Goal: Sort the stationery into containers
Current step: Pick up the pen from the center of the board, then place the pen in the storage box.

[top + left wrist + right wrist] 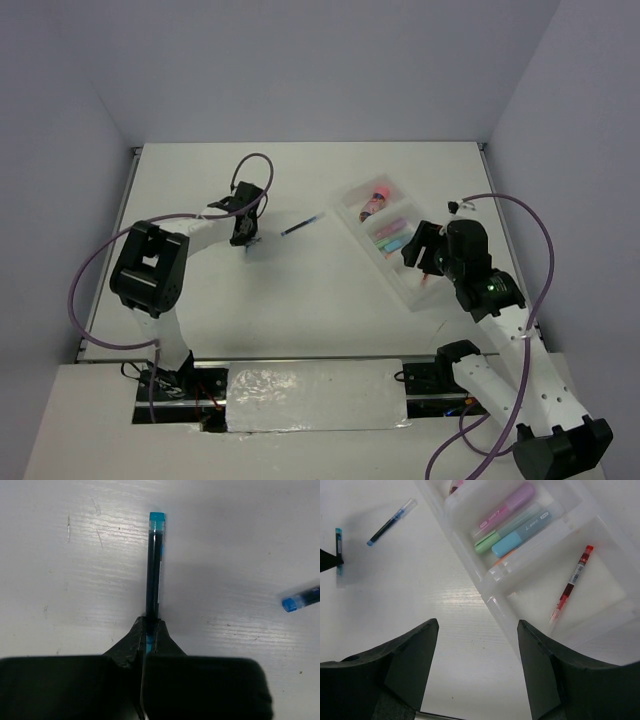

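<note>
My left gripper (149, 627) is shut on the lower end of a dark-blue pen with a cyan tip (155, 565), low over the table; the top view shows this gripper (245, 237) left of centre. A second dark-blue pen (302, 226) lies loose on the table to its right and also shows in the right wrist view (390, 522). The white three-compartment tray (492, 587) holds a pink cylinder (377, 197), the purple (505, 507), green (507, 527) and blue (520, 532) sticks, and a red pen (570, 582). My right gripper (477, 630) is open and empty, above the tray.
The tray (400, 285) lies diagonally at the right of the table. The white walls of the enclosure stand at the back and both sides. Purple cables loop off both arms.
</note>
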`<action>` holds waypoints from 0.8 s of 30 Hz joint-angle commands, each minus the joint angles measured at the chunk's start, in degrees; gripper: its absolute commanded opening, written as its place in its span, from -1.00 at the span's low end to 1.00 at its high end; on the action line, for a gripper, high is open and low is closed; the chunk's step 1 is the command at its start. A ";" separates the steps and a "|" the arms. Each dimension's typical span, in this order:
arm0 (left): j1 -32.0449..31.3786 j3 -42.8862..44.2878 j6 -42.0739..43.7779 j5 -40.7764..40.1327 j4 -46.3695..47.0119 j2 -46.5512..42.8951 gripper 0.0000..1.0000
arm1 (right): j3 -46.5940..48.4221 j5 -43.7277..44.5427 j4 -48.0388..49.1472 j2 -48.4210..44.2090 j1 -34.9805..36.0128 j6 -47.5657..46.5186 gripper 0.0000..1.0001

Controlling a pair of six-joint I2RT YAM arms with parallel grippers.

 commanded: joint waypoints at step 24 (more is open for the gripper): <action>-37.70 16.86 -4.23 14.46 24.57 -4.29 -1.00 | 16.84 18.68 -14.80 -16.36 0.20 4.36 0.47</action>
